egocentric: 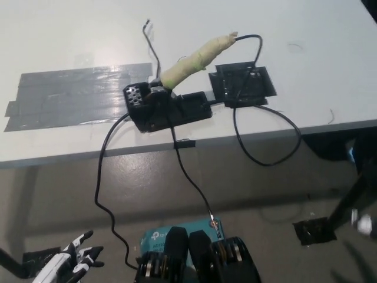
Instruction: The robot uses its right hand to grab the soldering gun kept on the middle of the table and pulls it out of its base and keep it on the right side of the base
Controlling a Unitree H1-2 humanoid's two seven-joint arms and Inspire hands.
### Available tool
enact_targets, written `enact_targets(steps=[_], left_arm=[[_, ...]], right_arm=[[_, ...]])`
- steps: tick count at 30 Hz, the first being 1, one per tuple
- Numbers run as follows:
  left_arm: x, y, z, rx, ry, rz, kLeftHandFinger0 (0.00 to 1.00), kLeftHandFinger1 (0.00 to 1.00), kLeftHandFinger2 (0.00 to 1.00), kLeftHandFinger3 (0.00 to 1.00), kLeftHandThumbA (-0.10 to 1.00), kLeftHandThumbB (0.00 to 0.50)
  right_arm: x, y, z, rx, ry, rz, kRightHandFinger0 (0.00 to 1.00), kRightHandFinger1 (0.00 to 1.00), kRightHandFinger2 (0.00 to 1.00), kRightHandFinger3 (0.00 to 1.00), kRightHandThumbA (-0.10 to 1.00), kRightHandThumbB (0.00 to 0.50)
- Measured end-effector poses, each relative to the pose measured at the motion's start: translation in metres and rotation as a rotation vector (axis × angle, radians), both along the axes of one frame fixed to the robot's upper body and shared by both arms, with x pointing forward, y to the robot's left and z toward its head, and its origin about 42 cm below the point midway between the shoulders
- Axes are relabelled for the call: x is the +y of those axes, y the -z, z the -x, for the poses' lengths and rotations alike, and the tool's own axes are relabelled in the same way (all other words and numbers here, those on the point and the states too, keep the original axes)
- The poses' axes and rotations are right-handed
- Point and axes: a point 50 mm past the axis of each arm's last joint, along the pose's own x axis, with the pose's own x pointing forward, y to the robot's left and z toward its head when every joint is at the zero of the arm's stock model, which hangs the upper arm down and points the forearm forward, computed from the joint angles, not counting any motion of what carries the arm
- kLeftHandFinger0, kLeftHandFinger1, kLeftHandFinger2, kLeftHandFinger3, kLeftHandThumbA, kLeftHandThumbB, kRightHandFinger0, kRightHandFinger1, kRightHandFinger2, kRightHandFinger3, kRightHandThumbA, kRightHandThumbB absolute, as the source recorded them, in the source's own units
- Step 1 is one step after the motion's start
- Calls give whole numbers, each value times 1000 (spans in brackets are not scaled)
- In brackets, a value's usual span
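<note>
The soldering gun (194,59), its handle wrapped in beige tape, leans up and to the right out of its black base (171,109) near the middle of the white table (318,53). A black cable (268,160) runs from the handle's end, loops over the table's front edge and returns to the black taped patch beside the base. My white left hand (79,259) rests low at the lower left, well below the table, fingers apart and holding nothing. My black right hand shows at the right edge of this view.
A black taped patch (242,85) lies just right of the base. Grey tape strips (70,94) cover the table's left part. Another cable (106,194) hangs to the floor. A dark slanted leg (353,197) and black floor tape (315,231) stand at the right.
</note>
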Motion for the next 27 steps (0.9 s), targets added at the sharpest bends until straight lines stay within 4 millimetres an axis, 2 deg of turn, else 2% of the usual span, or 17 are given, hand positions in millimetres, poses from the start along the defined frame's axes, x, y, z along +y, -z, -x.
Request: enact_targets(steps=[1, 2, 3, 5, 6, 8, 9, 13, 15, 17, 18, 19, 20, 22, 24, 25, 27], left_arm=[[0, 0, 0, -1, 2, 3, 525, 686, 788, 1000, 647, 463], [0, 0, 0, 0, 3, 4, 524, 685, 787, 1000, 646, 463], [1, 1, 0, 4, 2, 4, 508, 679, 769, 978, 646, 478], [1, 2, 0, 9, 2, 5, 506, 674, 762, 960, 646, 480], [1, 3, 0, 12, 1, 5, 516, 666, 736, 946, 619, 470], [1, 3, 0, 14, 1, 4, 518, 659, 726, 937, 594, 418], [1, 3, 1, 14, 1, 4, 521, 663, 718, 926, 558, 406], [1, 4, 1, 15, 2, 3, 517, 668, 727, 938, 524, 394], [1, 4, 1, 16, 3, 2, 530, 684, 748, 945, 505, 371], [1, 4, 1, 19, 3, 0, 525, 675, 742, 940, 494, 378], [1, 4, 2, 21, 3, -1, 514, 667, 735, 930, 496, 396], [1, 5, 2, 23, 3, -2, 516, 663, 730, 932, 489, 405], [0, 5, 2, 25, 3, -4, 497, 644, 714, 927, 492, 413], [0, 6, 3, 29, 4, -7, 504, 665, 718, 919, 502, 417], [0, 7, 4, 36, 6, -10, 511, 674, 727, 919, 499, 428], [0, 8, 5, 41, 6, -11, 533, 681, 735, 930, 478, 393], [-1, 9, 7, 52, 8, -15, 536, 681, 736, 933, 468, 386]], right_arm=[[4, -16, -8, -48, -26, 34, 1000, 1000, 1000, 1000, 695, 363], [8, -30, -15, -89, -48, 71, 1000, 1000, 1000, 1000, 696, 364], [15, -46, -25, -136, -73, 114, 1000, 1000, 1000, 1000, 628, 382], [27, -72, -40, -209, -107, 169, 1000, 1000, 1000, 1000, 640, 383], [36, -87, -49, -252, -125, 192, 1000, 1000, 1000, 1000, 646, 387], [53, -111, -63, -318, -159, 222, 1000, 1000, 1000, 1000, 662, 368], [60, -119, -68, -339, -172, 232, 1000, 1000, 1000, 1000, 642, 377], [100, -158, -94, -430, -244, 296, 1000, 1000, 1000, 1000, 653, 395], [118, -172, -105, -455, -274, 341, 1000, 1000, 1000, 1000, 709, 420], [142, -187, -119, -484, -308, 405, 1000, 1000, 1000, 1000, 702, 426], [151, -191, -124, -491, -321, 429, 1000, 1000, 1000, 1000, 695, 401], [163, -197, -130, -505, -337, 469, 1000, 1000, 1000, 1000, 633, 368], [176, -202, -136, -515, -353, 506, 1000, 1000, 1000, 1000, 618, 352], [196, -209, -144, -533, -377, 571, 1000, 1000, 1000, 1000, 581, 319], [219, -214, -154, -556, -403, 653, 1000, 1000, 1000, 1000, 543, 318], [227, -215, -158, -563, -411, 688, 1000, 1000, 1000, 1000, 472, 322], [247, -213, -169, -572, -434, 773, 1000, 1000, 1000, 1000, 462, 310]])
